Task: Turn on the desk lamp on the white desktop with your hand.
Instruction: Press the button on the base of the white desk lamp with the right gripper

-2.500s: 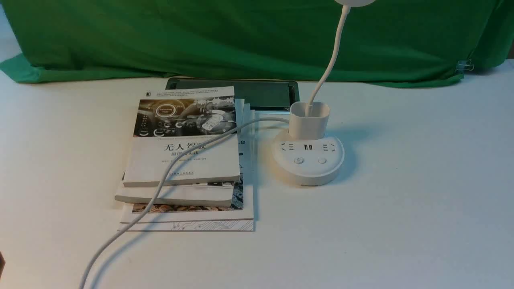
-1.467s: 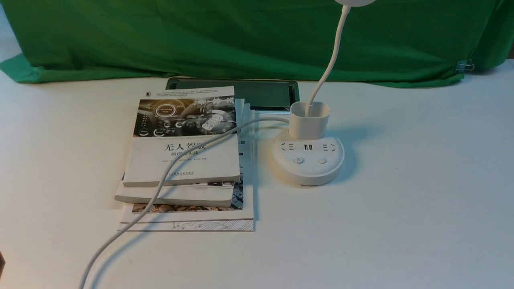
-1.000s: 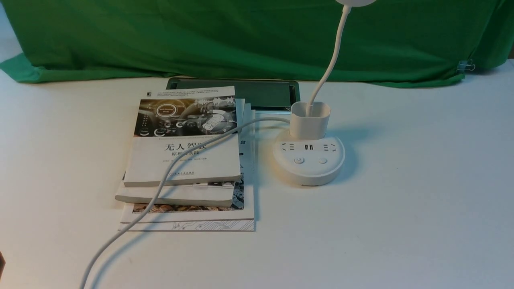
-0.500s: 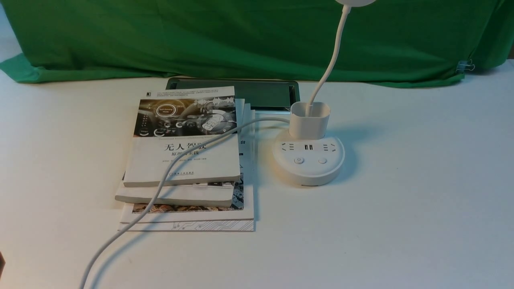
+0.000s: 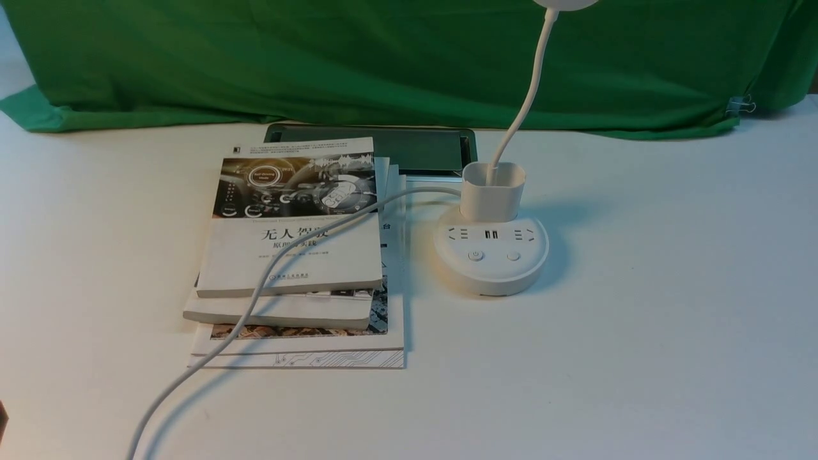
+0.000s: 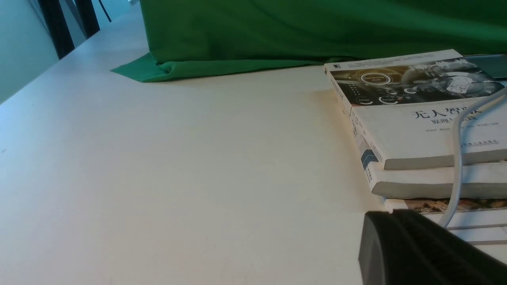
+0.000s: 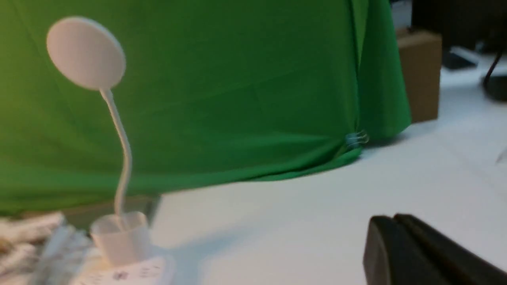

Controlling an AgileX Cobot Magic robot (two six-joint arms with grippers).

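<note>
The desk lamp stands on the white desktop point(image 5: 639, 358) right of centre. Its round base point(image 5: 491, 262) carries sockets and two buttons point(image 5: 475, 255), with a cup holder point(image 5: 492, 191) behind and a thin gooseneck point(image 5: 527, 96) rising out of the frame. Its white cord point(image 5: 255, 300) runs over the books toward the near left. In the blurred right wrist view the lamp head point(image 7: 85, 53) shows no glow, and my right gripper point(image 7: 394, 217) is shut and empty, well to the side of the base point(image 7: 126, 273). My left gripper point(image 6: 392, 213) is shut beside the books. Neither hand shows in the front view.
A stack of books point(image 5: 294, 249) lies left of the lamp base, with a dark flat panel point(image 5: 415, 150) behind it. A green cloth point(image 5: 383, 57) hangs along the back. A brown box point(image 7: 420, 75) stands past the cloth's right end.
</note>
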